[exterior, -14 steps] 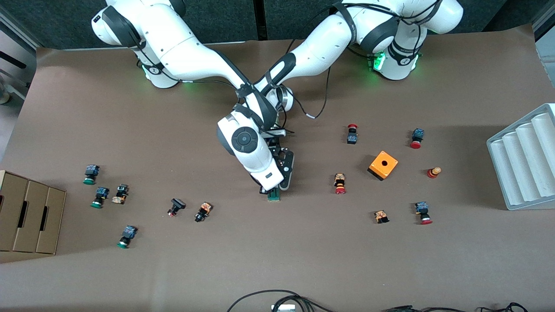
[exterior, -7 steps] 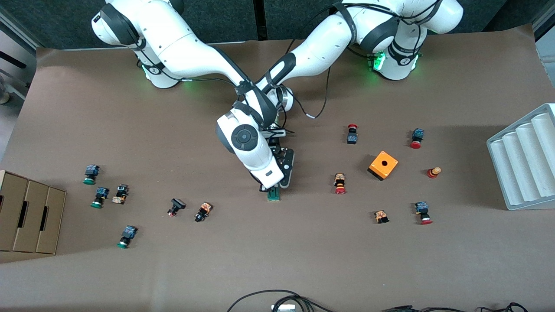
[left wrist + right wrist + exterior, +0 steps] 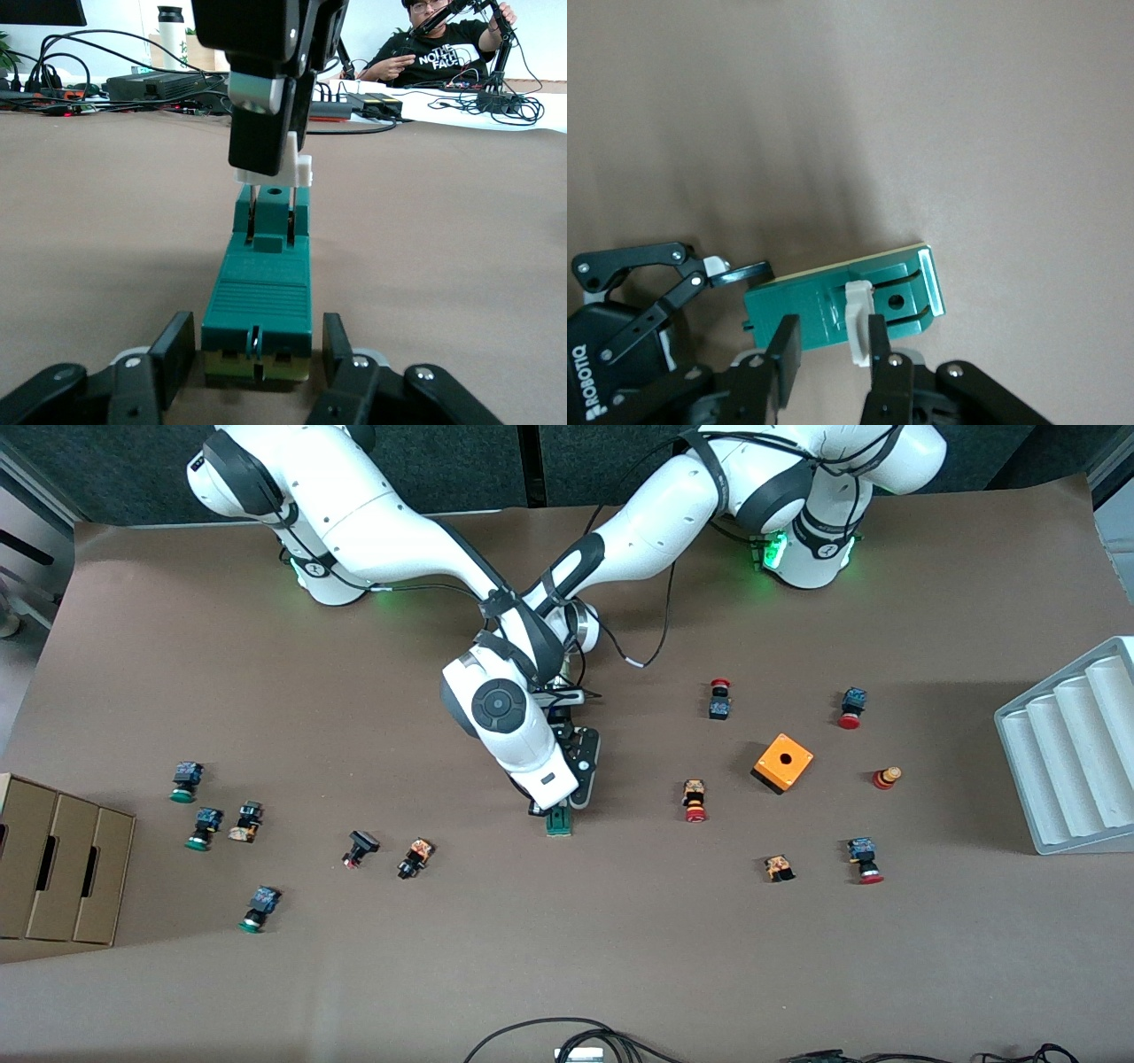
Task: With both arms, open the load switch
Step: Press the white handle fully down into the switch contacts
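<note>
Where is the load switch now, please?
The load switch lies mid-table in the front view, between both grippers: left gripper part open around its end, right gripper shut on its white tab.

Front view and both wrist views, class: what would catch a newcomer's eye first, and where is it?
The two white arms crossing over the middle of the brown table stand out first. There both grippers work on the green load switch: the left gripper is part open around one end, while the right gripper is shut on its white tab. Next come the small push buttons scattered toward both ends, and the orange cube.
</note>
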`<state>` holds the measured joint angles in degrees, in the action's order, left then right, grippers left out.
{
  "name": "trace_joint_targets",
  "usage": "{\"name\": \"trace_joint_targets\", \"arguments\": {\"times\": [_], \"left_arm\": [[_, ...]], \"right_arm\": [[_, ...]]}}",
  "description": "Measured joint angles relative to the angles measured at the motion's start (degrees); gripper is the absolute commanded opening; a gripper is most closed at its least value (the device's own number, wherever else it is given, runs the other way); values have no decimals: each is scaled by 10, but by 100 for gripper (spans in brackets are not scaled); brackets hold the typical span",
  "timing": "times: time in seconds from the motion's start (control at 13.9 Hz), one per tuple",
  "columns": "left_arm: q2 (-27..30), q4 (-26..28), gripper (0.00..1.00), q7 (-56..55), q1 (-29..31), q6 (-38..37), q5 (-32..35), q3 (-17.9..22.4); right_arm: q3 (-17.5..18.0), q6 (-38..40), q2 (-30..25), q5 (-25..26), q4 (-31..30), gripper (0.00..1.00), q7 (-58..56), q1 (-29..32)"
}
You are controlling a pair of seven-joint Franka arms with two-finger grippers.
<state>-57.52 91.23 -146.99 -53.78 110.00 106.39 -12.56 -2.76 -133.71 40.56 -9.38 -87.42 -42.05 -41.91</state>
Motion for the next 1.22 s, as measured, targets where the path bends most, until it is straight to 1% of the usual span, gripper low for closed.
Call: {"name": "trace_joint_targets", "arguments": {"times": [1.22], "left_arm": [[0, 0, 65, 0, 0, 0, 0, 0]], "right_arm": [[1, 0, -2, 0, -12, 39, 31, -12]]}}
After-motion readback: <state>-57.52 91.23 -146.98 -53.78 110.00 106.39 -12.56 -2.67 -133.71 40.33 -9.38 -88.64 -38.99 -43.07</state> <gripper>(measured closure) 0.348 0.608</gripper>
